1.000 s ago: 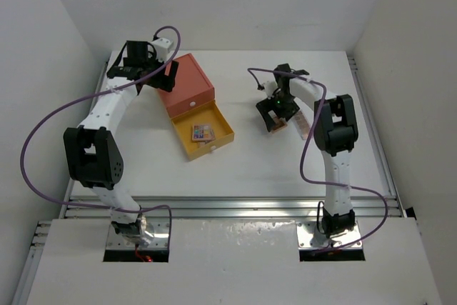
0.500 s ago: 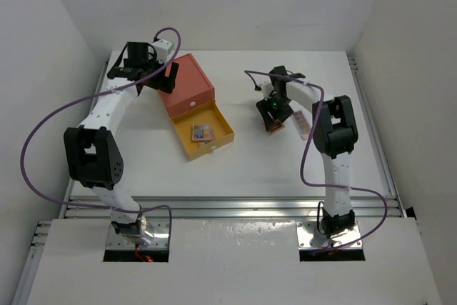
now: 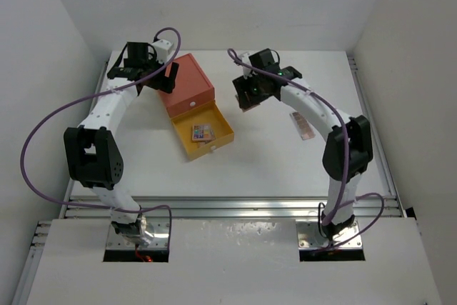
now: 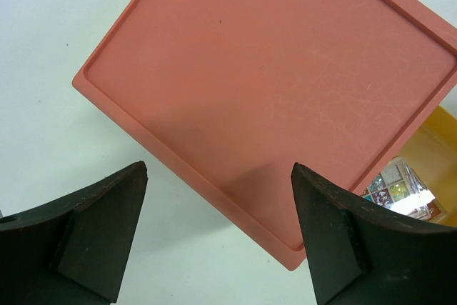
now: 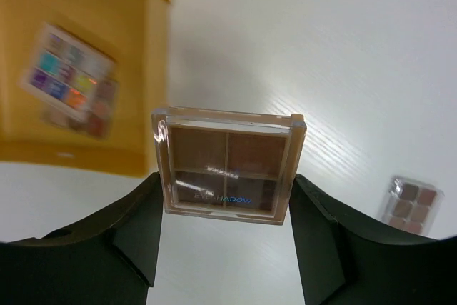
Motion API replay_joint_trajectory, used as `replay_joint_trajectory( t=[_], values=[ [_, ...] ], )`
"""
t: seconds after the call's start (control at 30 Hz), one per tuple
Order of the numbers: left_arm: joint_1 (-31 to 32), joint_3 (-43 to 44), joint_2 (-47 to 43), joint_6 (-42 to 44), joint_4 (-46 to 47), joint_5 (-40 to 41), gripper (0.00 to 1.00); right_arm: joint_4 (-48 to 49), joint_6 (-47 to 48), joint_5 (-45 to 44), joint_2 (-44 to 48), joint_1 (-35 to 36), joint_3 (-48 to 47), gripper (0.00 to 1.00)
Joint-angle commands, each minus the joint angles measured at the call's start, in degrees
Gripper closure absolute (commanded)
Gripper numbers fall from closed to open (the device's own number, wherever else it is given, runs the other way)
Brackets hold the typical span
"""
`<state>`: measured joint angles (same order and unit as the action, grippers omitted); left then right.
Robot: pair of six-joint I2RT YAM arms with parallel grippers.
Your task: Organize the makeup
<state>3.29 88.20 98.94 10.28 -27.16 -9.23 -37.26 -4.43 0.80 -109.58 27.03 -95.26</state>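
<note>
Four eyeshadow palettes in view: one brown palette (image 5: 227,166) held in the right claw (image 3: 246,96), one multicoloured palette (image 5: 71,80) and one brownish palette ahead and left of that claw, one pink-brown palette (image 5: 413,201) off to its right. One orange box (image 4: 271,91) lies below the left claw (image 4: 218,230), with one yellow drawer (image 3: 220,132) pulled out. Two arms, the left arm (image 3: 107,112) and the right arm (image 3: 321,112), one claw each.

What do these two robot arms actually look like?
The left arm and right arm are slim white tubes linked by chunky black joints. A loose purple cable trails along each. The left gripper and right gripper are black, each with two broad wedge-shaped fingers.
</note>
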Motion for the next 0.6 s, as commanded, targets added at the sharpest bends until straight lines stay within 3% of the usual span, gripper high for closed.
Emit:
replay_joint_trajectory(
  t=[0.0,0.17,0.27,0.37,0.47,0.57],
  values=[
    [-0.6,0.0,-2.8,0.3,0.9,-0.8,0.12,3.7,-6.6,-1.8,1.0,5.5,-3.4,0.89],
    [-0.6,0.0,-2.3,0.3,0.9,-0.8,0.12,10.4,-8.3,-1.4,-3.1,12.8,-4.6,0.9],
    [-0.6,0.0,-2.3,0.3,0.9,-0.8,0.12,6.3,-8.6,-3.4,-8.8,16.4,-10.3,0.9],
    [-0.6,-0.5,-2.3,0.3,0.9,-0.8,0.12,3.3,-9.4,-10.1,-12.9,18.0,-13.9,0.93],
    [-0.6,-0.5,-2.3,0.3,0.9,-0.8,0.12,3.7,-7.5,-22.3,-14.8,19.6,-14.6,0.96],
    [-0.6,-0.5,-2.3,0.3,0.9,-0.8,0.12,5.5,-4.8,-25.7,-16.3,20.8,-15.0,0.96]
  ],
)
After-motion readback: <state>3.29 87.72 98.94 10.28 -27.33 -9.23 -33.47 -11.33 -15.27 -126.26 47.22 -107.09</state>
